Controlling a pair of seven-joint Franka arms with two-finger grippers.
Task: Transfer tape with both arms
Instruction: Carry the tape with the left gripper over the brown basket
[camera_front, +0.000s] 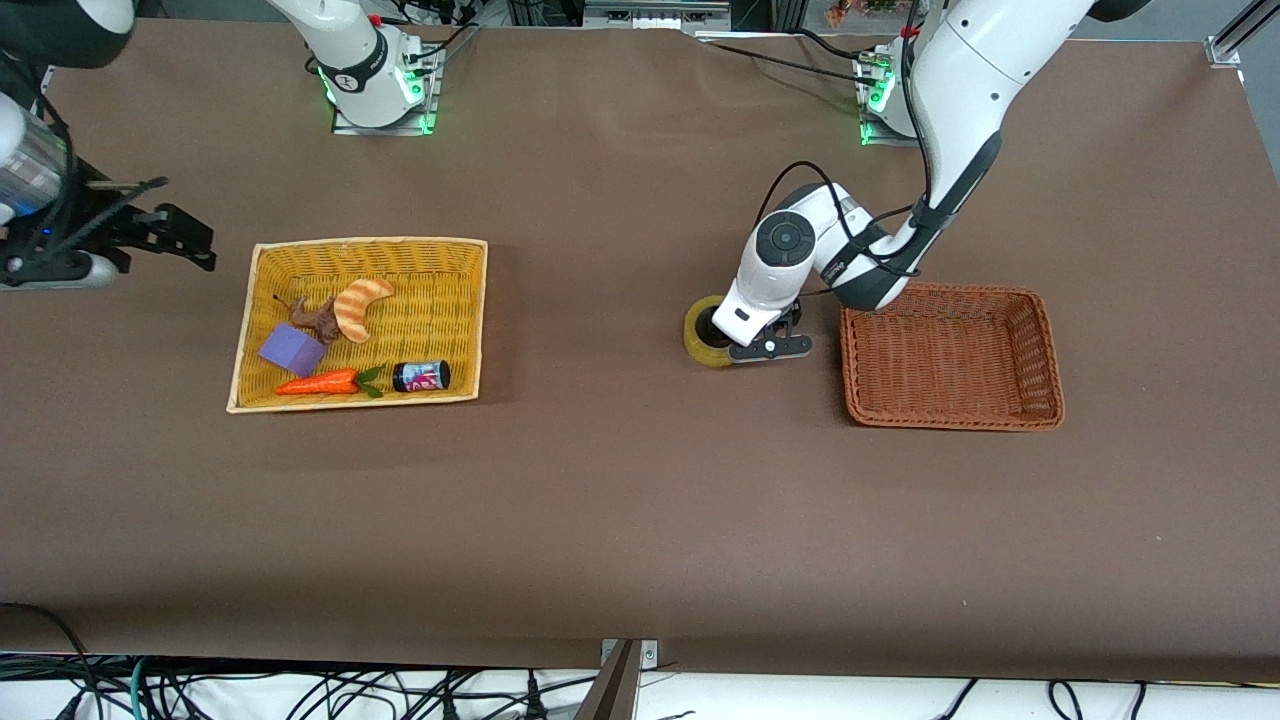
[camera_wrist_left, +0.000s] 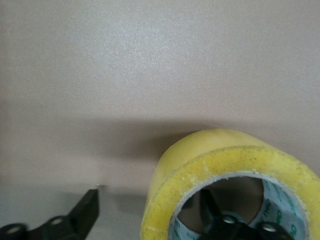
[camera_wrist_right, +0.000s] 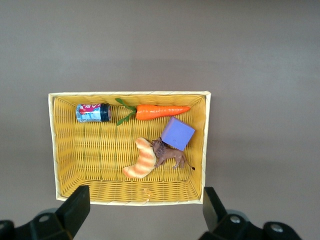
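Wicker yellow basket (camera_front: 463, 318) with toys; brown basket (camera_front: 1040, 350)

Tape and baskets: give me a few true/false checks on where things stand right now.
1. The tape lies on the table between the two baskets. True.
2. One finger of the left gripper is inside the tape's hole, the other outside the ring. True.
3. The tape sits in the brown basket. False: that basket holds nothing visible.
4. The right gripper is shut on the carrot. False: it is open, up above the yellow basket.
5. The carrot and the purple block are in the yellow basket. True.
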